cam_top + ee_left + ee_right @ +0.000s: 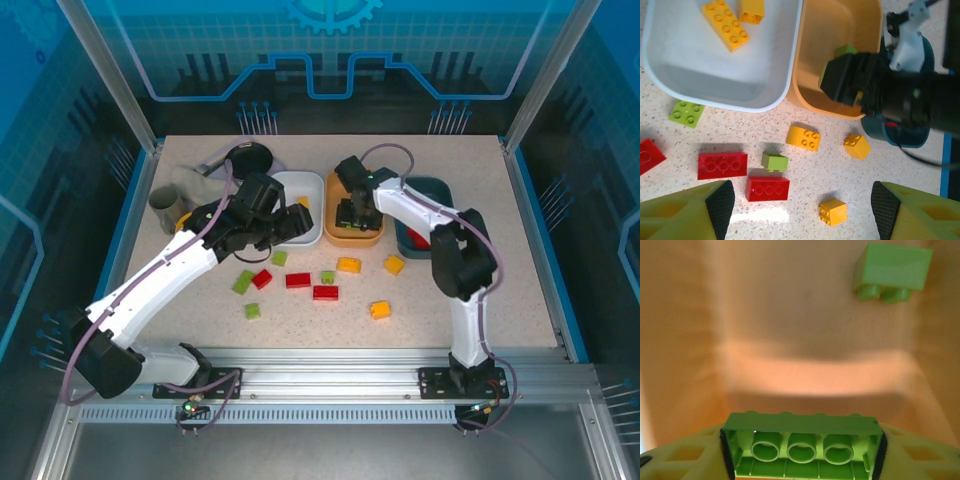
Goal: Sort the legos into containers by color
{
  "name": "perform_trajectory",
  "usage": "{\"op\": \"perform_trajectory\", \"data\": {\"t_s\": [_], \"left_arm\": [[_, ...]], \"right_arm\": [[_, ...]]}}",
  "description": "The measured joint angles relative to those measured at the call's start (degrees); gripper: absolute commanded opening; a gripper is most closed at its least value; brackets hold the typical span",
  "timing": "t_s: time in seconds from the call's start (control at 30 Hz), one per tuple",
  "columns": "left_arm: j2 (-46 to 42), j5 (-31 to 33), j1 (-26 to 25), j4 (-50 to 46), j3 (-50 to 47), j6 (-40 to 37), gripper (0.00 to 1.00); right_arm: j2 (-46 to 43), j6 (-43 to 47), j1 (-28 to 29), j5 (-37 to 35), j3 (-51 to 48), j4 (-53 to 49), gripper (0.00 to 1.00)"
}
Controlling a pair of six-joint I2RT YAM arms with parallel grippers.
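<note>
Speckled table [480, 290], R tool [803, 456] w/ green lego [802, 432]

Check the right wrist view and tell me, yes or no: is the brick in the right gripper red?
No: the right gripper clamps a green brick between its fingers, over the orange tray.
</note>
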State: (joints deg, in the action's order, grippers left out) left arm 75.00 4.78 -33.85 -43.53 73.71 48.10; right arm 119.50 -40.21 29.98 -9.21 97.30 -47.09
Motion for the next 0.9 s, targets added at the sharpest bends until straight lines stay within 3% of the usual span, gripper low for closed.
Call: {"op": "perform_trajectory", "data": {"t_s": [0.17, 0.43, 0.53, 0.7, 0.8, 0.9], "left_arm": [[-2.25, 0.02, 0.24, -2.32, -2.71, 0.02, 0.76], [-3.06, -0.04, 0.37, -4.13, -7.23, 0.02, 0.73], [-3.02, -0.07, 0.37, -4.22, -7.37, 0.0, 0.72], [-1.55, -0.15, 0.37, -4.2, -7.41, 0.0, 0.7], [-0.31, -0.28, 0.37, -4.2, -7.74, 0.04, 0.7], [-0.22, -0.22, 0.44, -4.28, -8.85, 0.7, 0.69]], "right_arm": [[5.35, 0.74, -1.53, 1.38, 6.05, -2.51, 0.77], [1.38, 2.82, -1.38, 2.08, 8.9, -4.61, 0.77], [-5.84, 4.24, -1.16, 1.22, 4.2, -3.02, 0.75], [-25.73, 7.93, 1.09, -0.26, -12.22, 4.0, 0.71], [-38.32, 11.06, 4.09, 1.14, -24.85, 9.88, 0.68], [-44.48, 14.93, 9.16, 1.73, -32.89, 12.37, 0.69]]}}
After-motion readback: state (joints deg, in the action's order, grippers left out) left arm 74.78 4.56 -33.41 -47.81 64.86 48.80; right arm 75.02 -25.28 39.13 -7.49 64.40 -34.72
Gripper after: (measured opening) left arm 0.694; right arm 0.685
